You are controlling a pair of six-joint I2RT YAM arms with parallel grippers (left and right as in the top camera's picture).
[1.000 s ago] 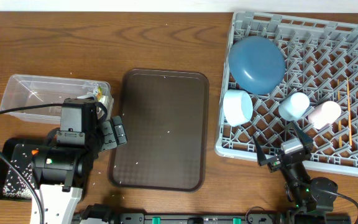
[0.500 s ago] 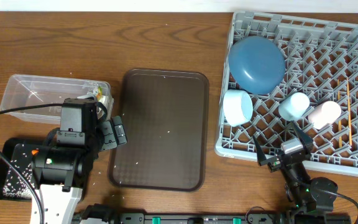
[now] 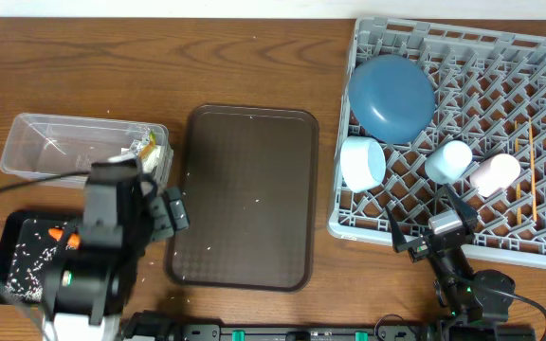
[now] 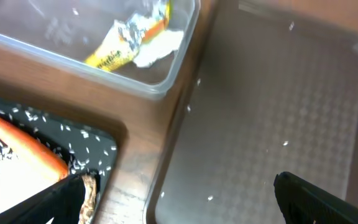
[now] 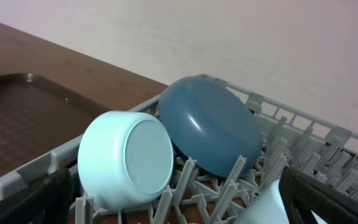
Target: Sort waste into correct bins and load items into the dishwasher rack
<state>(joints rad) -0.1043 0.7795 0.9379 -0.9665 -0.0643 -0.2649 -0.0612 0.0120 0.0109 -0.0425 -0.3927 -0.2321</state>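
Observation:
The grey dishwasher rack (image 3: pixel 538 57) holds the blue plate (image 3: pixel 391 97), light blue bowl (image 3: pixel 362 162), small blue cup (image 3: pixel 448 161), pink cup (image 3: pixel 494 174) and chopsticks (image 3: pixel 529 175). My right gripper (image 3: pixel 431 223) hovers open at the rack's near edge, facing the bowl (image 5: pixel 126 158) and plate (image 5: pixel 213 124). The clear tub (image 3: pixel 55 147) contains the snack wrapper (image 4: pixel 126 43) and white paper (image 4: pixel 157 53). On the black tray (image 3: pixel 22 251) lie the carrot (image 4: pixel 23 146), rice (image 4: pixel 86 146) and a brown lump (image 4: pixel 90 193). My left gripper (image 3: pixel 173 210) is open and empty between the black tray and the serving tray.
A dark brown serving tray (image 3: pixel 245 194) lies in the middle of the wooden table, with a few stray rice grains (image 4: pixel 284 144) on it. The left arm's cable (image 3: pixel 27 180) arcs over the tub's near side.
The left arm has pulled back toward the table's near edge, uncovering more of the clear tub. The right arm has not moved.

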